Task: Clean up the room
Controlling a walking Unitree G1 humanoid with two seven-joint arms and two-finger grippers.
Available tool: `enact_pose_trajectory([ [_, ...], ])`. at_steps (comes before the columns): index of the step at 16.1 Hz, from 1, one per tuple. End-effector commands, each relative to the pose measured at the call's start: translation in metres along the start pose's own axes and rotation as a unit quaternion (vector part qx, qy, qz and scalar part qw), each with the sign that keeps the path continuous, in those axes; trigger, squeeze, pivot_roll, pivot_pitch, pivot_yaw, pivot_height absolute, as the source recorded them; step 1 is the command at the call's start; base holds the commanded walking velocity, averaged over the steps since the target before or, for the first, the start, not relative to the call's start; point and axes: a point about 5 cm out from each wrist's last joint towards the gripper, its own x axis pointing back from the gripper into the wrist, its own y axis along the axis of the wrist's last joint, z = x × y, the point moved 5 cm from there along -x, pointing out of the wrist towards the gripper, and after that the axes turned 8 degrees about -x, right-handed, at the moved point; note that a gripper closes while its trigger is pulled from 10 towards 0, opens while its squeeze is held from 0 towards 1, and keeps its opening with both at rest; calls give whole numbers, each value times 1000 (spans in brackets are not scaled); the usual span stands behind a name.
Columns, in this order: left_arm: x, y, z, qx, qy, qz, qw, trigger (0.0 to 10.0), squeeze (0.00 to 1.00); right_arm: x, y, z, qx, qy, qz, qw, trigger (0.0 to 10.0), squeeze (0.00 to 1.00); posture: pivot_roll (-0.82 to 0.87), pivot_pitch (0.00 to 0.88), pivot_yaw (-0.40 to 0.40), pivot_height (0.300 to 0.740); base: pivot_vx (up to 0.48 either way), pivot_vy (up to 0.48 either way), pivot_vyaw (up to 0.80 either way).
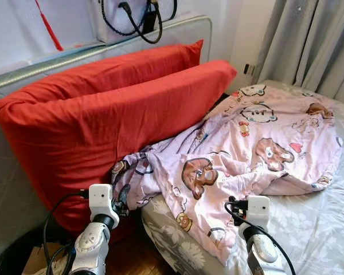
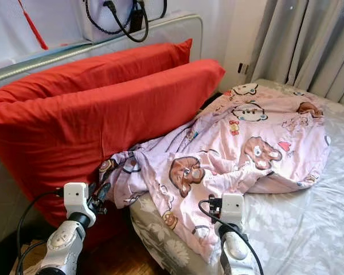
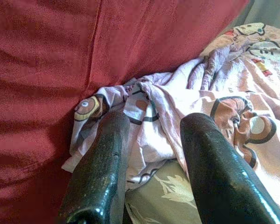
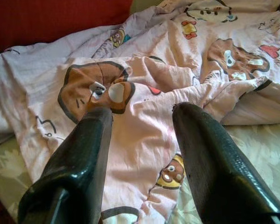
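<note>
A rumpled pink blanket (image 1: pixel 252 143) with cartoon bear prints lies across the bed, one corner hanging over the near edge. One big folded red pillow leans against the headboard on the left. My left gripper (image 3: pixel 151 128) is open, low beside the bed, its fingers (image 3: pixel 105 158) pointing at the blanket's bunched corner (image 3: pixel 144 107) where it meets the red pillow (image 3: pixel 60 56). My right gripper (image 4: pixel 142 121) is open just above the pink blanket (image 4: pixel 144 88) near the bed's edge, holding nothing.
The bed has a grey floral sheet (image 1: pixel 309 223). Grey curtains (image 1: pixel 315 40) hang at the right. Black cables (image 1: pixel 140 20) dangle on the wall above the headboard (image 1: pixel 57 60). Wooden floor (image 1: pixel 132 255) and a cardboard box (image 1: pixel 37 260) lie at the lower left.
</note>
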Motion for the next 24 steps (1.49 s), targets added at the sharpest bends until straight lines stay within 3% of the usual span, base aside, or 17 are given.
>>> enact_pose_trajectory([
  [1,-2,0,1,-2,-3,5,1000,10000,0,0,-1,3,-1,6,1,1000,10000,0,64,0,-3,675,0,0,0],
  [8,-5,4,-1,-2,-5,1,1000,10000,0,-1,0,9,-3,23,-1,1000,10000,0,63,0,-3,665,0,0,0],
  [11,-5,3,-1,-1,-5,2,1000,10000,0,0,0,10,-1,27,-1,1000,10000,0,65,0,-4,625,0,0,0],
  [22,-5,2,-4,1,-11,5,1000,10000,0,2,-2,17,7,51,0,999,10000,0,65,0,-4,625,0,0,0],
  [24,-6,2,-5,1,-14,7,1000,10000,0,2,-2,18,7,56,-2,998,10000,0,65,0,-3,625,0,0,681],
])
